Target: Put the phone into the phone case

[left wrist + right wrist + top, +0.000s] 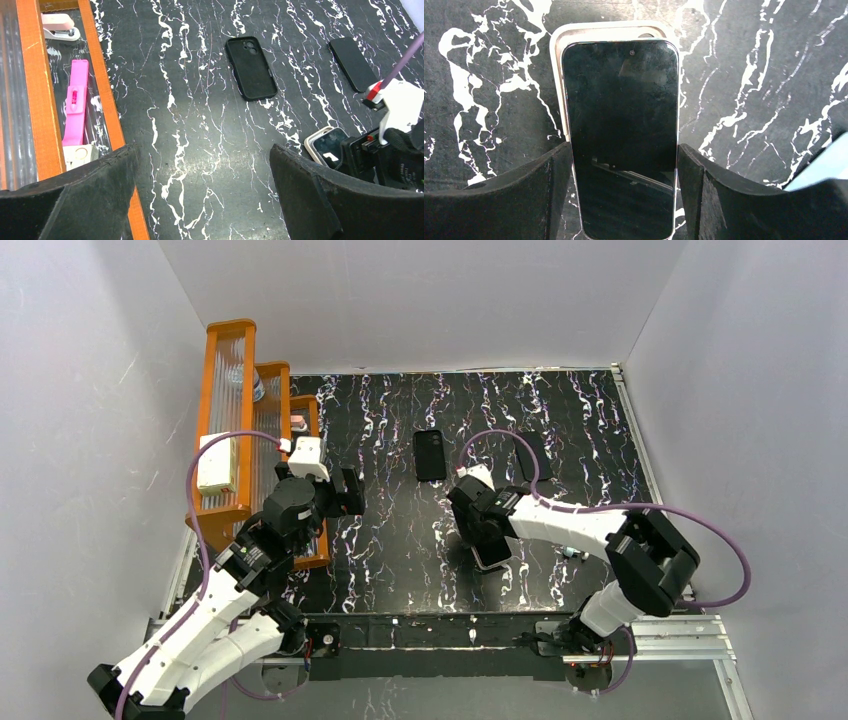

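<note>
- Right claw pinches the phone by its long edges, with one black finger tight against each side, low over the desk on the right-hand side.
- The phone lies screen up on top of the phone case and is lined up with it lengthwise. It sits shifted toward the wrist, so the pale rim shows as a band past the phone's far end and as a strip down its left side.
- As I read it, the phone is at the case and roughly squared to it but not seated. Whether any edge has clipped under the rim I cannot tell.
- What looks left to do is to slide the phone toward the far end until its top meets the rim. It then needs pressing down until the rim wraps all four sides, and the claw can let go.
- Left claw hangs spread wide and empty over bare desk, beside the orange rack and well apart from the phone.
- Farther back lie a black piece with a corner camera cutout and a plain black slab, apart from each other and from both claws.
</note>
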`<state>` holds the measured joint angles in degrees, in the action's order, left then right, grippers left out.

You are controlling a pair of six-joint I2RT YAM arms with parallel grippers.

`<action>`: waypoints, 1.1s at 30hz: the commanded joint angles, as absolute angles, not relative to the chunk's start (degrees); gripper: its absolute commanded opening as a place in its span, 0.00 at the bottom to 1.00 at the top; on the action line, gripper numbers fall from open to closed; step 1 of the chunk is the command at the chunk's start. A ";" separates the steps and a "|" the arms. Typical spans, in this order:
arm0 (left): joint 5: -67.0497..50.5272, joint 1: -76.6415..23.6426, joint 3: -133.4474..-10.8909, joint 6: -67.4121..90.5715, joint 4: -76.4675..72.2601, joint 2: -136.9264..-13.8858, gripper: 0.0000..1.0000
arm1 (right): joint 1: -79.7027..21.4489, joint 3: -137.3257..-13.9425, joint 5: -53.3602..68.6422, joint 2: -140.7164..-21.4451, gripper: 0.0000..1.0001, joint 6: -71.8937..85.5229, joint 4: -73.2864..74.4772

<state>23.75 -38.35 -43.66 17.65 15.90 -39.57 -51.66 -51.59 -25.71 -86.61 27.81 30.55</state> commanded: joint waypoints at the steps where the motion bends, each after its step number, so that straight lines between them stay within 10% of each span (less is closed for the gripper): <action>1: 24.52 -38.12 -43.59 17.94 15.57 -38.67 0.98 | -51.39 -51.43 -23.71 -88.36 0.46 25.19 26.09; 27: 24.97 -38.12 -43.72 17.66 15.57 -39.31 0.98 | -51.87 -54.32 -11.67 -91.03 0.45 25.96 18.56; 33: 24.62 -38.15 -43.76 17.75 15.56 -39.98 0.98 | -51.89 -54.30 -17.48 -89.50 0.60 24.94 20.76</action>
